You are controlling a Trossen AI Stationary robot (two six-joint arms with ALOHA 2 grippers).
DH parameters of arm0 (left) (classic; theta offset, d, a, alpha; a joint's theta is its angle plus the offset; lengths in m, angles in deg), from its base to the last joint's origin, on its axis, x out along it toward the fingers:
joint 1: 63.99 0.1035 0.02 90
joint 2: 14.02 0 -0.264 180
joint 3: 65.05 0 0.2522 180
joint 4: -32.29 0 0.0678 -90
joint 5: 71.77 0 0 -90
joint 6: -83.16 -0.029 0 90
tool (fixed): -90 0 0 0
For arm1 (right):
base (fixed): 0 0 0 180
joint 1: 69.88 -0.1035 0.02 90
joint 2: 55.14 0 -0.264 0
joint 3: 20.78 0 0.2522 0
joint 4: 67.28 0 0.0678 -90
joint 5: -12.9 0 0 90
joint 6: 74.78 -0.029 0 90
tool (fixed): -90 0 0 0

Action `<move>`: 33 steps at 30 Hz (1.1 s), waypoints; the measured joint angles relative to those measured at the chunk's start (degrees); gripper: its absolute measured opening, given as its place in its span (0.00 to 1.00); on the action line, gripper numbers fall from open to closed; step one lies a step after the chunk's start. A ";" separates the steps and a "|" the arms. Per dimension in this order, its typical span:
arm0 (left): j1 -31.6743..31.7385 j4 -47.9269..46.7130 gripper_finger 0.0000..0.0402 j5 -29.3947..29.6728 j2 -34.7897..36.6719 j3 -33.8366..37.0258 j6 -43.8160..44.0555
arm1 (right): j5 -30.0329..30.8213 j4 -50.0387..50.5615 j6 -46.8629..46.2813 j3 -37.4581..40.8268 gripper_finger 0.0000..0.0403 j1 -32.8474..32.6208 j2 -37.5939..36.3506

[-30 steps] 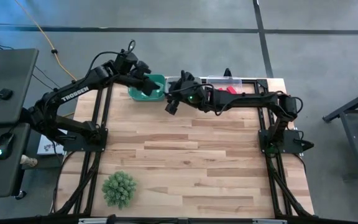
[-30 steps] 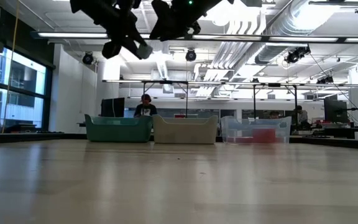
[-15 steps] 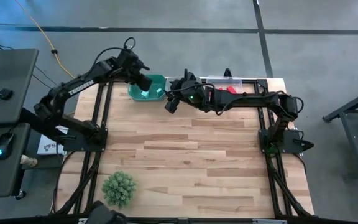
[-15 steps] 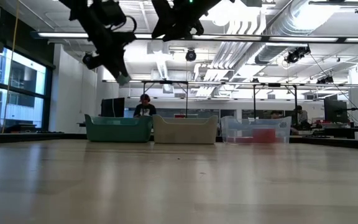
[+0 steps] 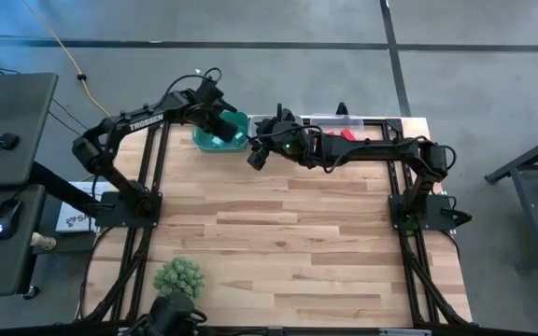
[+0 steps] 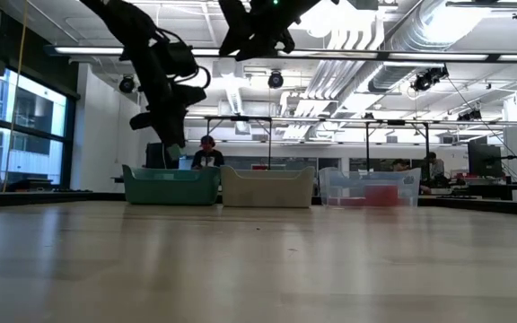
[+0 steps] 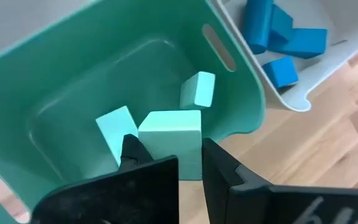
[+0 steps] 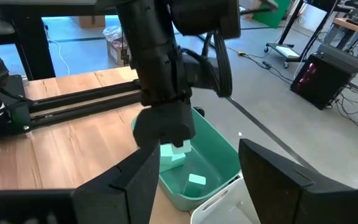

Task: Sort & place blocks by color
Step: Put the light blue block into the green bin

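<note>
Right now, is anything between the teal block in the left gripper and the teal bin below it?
Nothing visible. The left gripper holds the teal block directly over the open teal bin, which contains only two other teal blocks.

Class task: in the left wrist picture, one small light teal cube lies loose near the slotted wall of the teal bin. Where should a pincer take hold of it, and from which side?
Probably from straight above. The loose teal cube lies on the floor of the teal bin, whose walls block a sideways approach. Grip its two flat opposite side faces, fingers turned to match its skewed pose. The slotted wall stands near, so that finger has less room.
</note>
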 joint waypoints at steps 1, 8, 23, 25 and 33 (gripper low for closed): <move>-0.19 0.02 0.00 0.05 -0.41 0.00 0.53 | 0.00 0.00 0.17 0.00 0.52 0.09 0.01; -2.57 0.17 0.00 1.21 -3.25 -0.02 4.67 | -0.09 0.02 0.14 0.00 0.52 1.34 0.02; -5.00 2.95 0.00 8.69 -8.20 -0.20 9.72 | -3.81 0.89 0.37 0.00 0.52 3.61 0.07; -5.01 2.99 0.00 8.92 -8.22 -0.17 9.76 | -4.52 1.06 0.39 0.00 0.52 3.90 0.07; -4.99 2.99 0.06 9.10 -8.22 -0.11 9.79 | -5.33 2.40 1.20 0.00 0.52 4.30 0.07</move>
